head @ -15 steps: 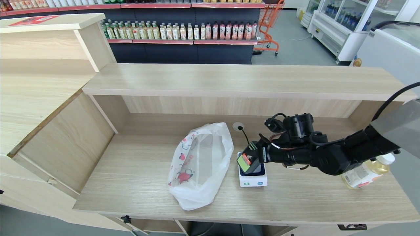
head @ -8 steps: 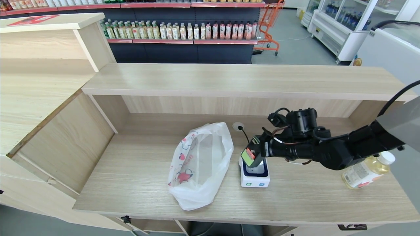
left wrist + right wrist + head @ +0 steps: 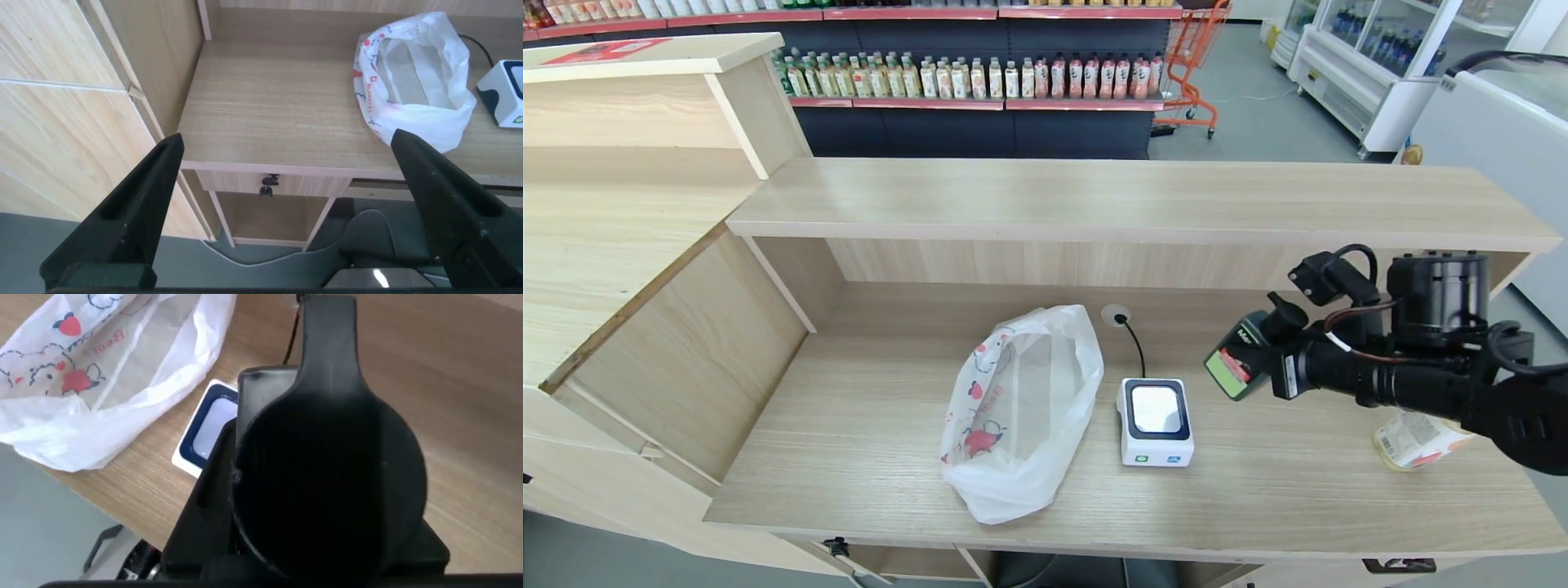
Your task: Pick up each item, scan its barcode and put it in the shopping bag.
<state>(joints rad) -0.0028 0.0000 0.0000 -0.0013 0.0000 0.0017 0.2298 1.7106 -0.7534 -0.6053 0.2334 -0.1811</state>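
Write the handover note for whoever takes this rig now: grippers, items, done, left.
Left gripper: open, empty, in front of the counter.
Right gripper: shut on a small pump bottle, in the air right of the scanner.
Shopping bag: lying left of the scanner, seemingly empty.
Bottle: standing on the counter under the right arm.
Done: pump bottle picked up.
Left: scan it if unscanned, bag it, then the bottle.

Head view high above the counter; wrist views lower, nearer; bag and scanner common to all.
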